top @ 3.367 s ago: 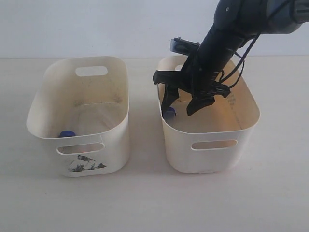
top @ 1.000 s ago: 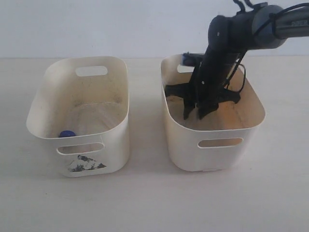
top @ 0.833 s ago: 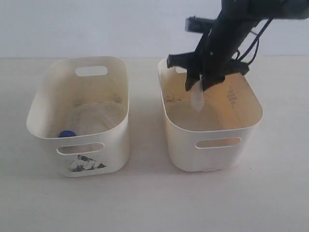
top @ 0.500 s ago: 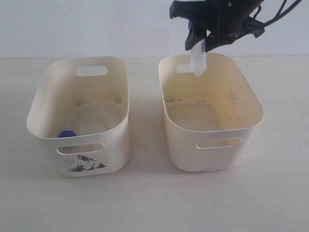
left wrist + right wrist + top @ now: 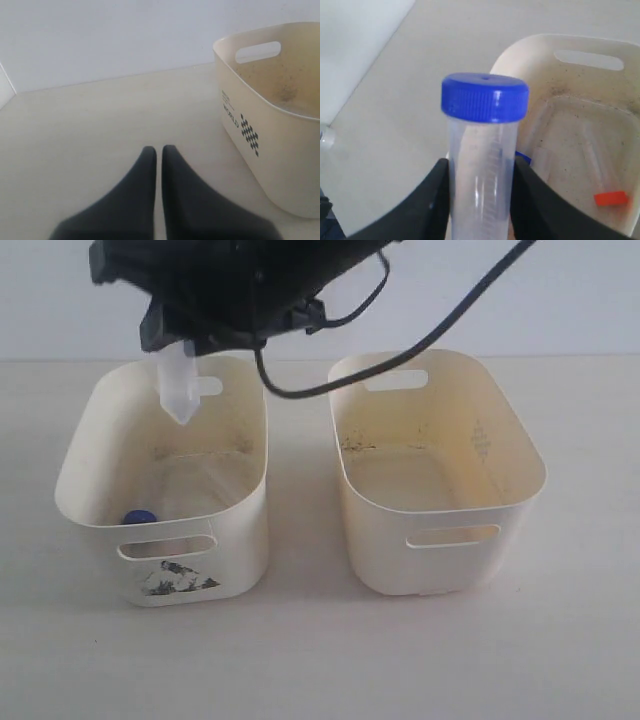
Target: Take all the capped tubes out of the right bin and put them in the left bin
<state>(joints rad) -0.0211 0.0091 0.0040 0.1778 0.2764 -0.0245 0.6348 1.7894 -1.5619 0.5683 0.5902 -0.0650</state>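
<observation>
My right gripper (image 5: 180, 338) has reached across and hangs over the left bin (image 5: 95, 525), the tub with the torn black-grey patch. It is shut on a clear capped tube (image 5: 178, 385) that points tip-down above the bin's back half. In the right wrist view the fingers (image 5: 432, 195) clamp the tube's wall below its blue cap (image 5: 485, 97). Inside the left bin (image 5: 520, 47) lie an orange-red capped tube (image 5: 610, 198) and a blue cap (image 5: 138, 518). The right bin (image 5: 440, 540) shows no tubes. My left gripper (image 5: 156, 150) is shut and holds nothing.
The two tubs stand side by side on a pale table with a narrow gap between them. A black cable (image 5: 440, 330) trails from the right arm above the right bin. Beside the left gripper stands a cream tub (image 5: 250, 145) with a checker print; which bin it is I cannot tell.
The right gripper, shut on the tube it lifted out of the right bin, has swung left and now holds it over the left bin.
</observation>
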